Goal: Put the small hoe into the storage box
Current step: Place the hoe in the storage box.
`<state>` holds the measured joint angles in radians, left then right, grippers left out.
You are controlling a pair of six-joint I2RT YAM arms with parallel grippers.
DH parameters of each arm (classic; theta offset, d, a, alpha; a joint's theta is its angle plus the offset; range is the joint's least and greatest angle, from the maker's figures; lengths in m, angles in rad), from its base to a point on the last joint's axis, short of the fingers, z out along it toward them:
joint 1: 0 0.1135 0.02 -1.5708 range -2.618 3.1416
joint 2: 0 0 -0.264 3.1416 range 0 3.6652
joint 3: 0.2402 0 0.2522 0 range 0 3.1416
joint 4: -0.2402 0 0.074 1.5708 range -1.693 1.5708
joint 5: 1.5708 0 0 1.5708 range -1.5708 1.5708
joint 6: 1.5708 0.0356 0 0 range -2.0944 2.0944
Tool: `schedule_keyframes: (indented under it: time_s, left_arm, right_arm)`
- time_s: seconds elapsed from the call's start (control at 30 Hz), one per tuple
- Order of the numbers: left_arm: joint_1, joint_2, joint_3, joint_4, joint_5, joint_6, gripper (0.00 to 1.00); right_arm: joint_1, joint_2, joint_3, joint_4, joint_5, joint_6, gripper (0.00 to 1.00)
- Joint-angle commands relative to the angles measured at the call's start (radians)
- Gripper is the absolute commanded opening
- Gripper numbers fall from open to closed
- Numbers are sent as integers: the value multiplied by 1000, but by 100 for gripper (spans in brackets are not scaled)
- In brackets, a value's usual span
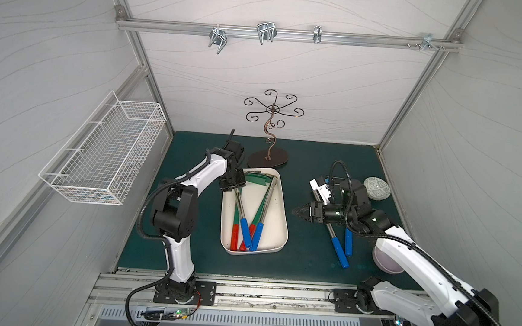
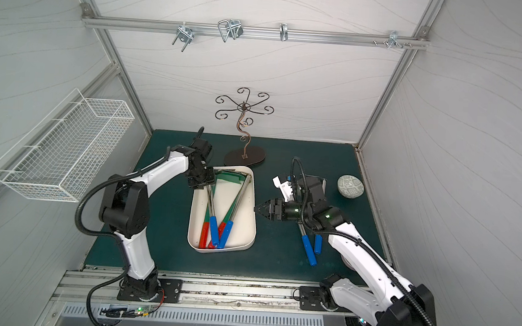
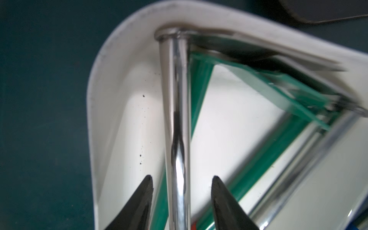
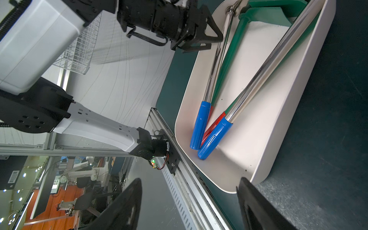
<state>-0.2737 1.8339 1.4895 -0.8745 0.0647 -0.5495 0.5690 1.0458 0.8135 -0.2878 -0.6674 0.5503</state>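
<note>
Two black fingers of the left gripper stand apart and straddle the chrome shaft of the small hoe. We see a gap on each side of the shaft, so nothing is clamped.

The small hoe lies inside the storage box. Its head sits in the far-left corner, and its blue handle points toward the near wall. Its long axis runs roughly along the length of the box and slants slightly inward at the handle end.

We note that the left arm rises from its base on the near rail and folds at the elbow. It reaches over the far-left corner of the box with the wrist turned down.

The right gripper is also spread and holds nothing. It lies level and points at the right wall of the box, close to it. The right arm stretches low across the mat behind it.

Contents of the box:
- a second chrome hoe with a blue handle, which forms a V with the small hoe, the handles meeting at the near end;
- two green-shafted hoes with red handles under them, their green blades at the far wall.

Two more blue-handled tools lie on the mat beneath the right arm, outside the box.
</note>
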Motion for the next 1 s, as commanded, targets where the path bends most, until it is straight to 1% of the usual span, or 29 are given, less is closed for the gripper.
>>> schedule_keyframes:
  time_s: [0.0,0.17,0.3,0.47,0.67,0.8,0.97]
  left_arm:
    - [6,-106,-4,33,15,40,51]
    - [31,-201,-63,57,23,84,52]
    - [84,-247,-139,78,48,115,52]
    - [151,-279,-222,93,65,170,51]
    - [238,-336,-335,183,177,230,50]
    - [251,-358,-374,208,207,241,49]
    - [266,-360,-372,211,234,233,49]
  right_arm:
    - [-1,-10,36,-27,10,-23,77]
    - [0,-6,54,-62,30,-51,77]
    - [-10,2,80,-125,88,-81,77]
    - [-55,27,133,-274,242,-138,77]
    - [-120,76,195,-440,496,-229,77]
    - [-136,123,201,-460,626,-296,76]
    - [-152,207,195,-427,718,-329,76]
